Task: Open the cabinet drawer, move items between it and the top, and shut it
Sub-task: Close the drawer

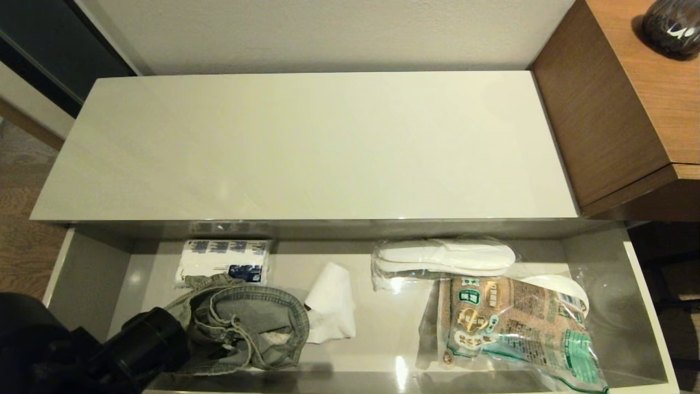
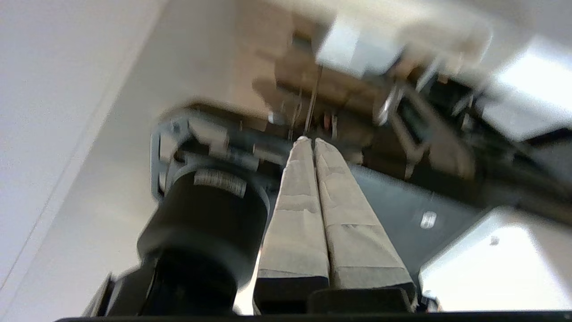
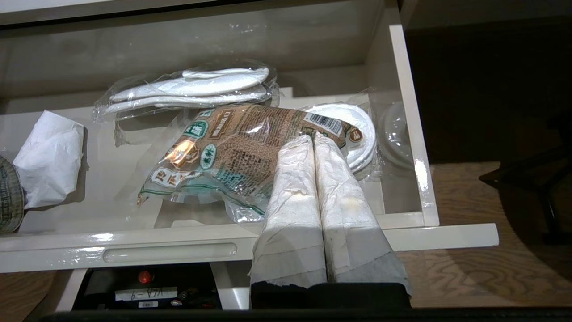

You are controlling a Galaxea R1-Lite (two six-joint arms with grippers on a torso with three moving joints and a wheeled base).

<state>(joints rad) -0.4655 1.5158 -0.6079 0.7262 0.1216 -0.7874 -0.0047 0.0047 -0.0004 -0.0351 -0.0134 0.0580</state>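
Observation:
The cabinet drawer (image 1: 87,273) stands pulled out below the bare cream-white top (image 1: 306,148). A grey-green denim garment (image 1: 246,323) lies bunched at the drawer's left front. The white paper roll (image 1: 331,303) lies right beside it with a loose sheet. My left arm (image 1: 136,345) sits low at the drawer's left front corner, next to the denim. Its gripper (image 2: 309,139) is shut on nothing and points up away from the drawer. My right gripper (image 3: 311,136) is out of the head view. It hangs shut and empty over the drawer's front edge (image 3: 170,252), above the printed packet (image 3: 223,152).
White slippers in clear plastic (image 1: 443,257) lie at the drawer's back right, with the green-and-brown packet (image 1: 514,328) in front of them over more bagged items. A blue-and-white tissue pack (image 1: 224,260) lies behind the denim. A brown wood-grain desk (image 1: 629,109) flanks the cabinet's right.

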